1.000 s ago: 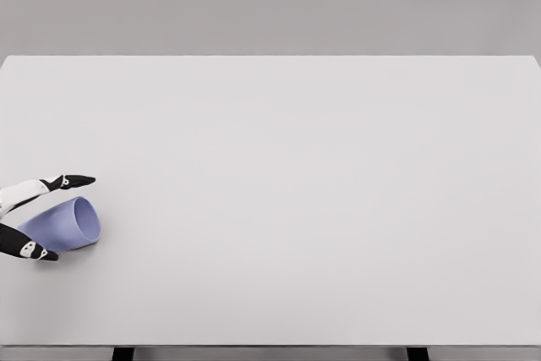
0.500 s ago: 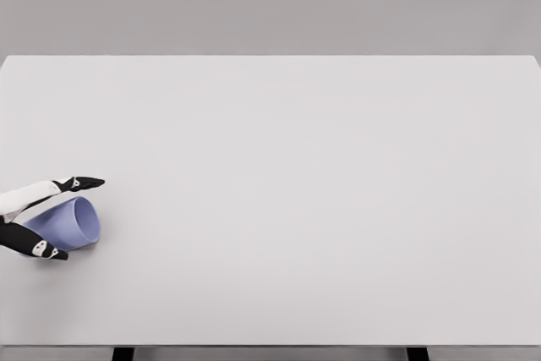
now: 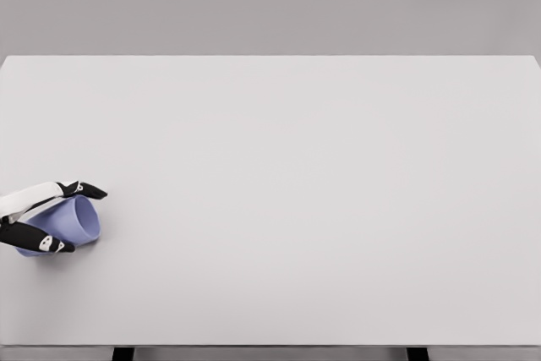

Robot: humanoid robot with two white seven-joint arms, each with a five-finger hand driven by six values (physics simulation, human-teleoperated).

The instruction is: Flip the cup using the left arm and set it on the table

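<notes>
No legible text, label, brand, number or sign is found anywhere in view. The cup (image 3: 72,224) bears a plain surface with no marking. The table (image 3: 304,175) likewise carries no writing.

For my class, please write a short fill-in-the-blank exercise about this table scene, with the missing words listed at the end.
1. The pale blue plastic cup lies on its ____ on the white table.
2. The open mouth of the cup faces the picture's ____.
3. The left hand, with black-tipped fingers above and below the cup, enters from the picture's ____ edge.
4. The cup lies ____ the table's left edge, not its right one.

Missing words: side; right; left; near
</notes>
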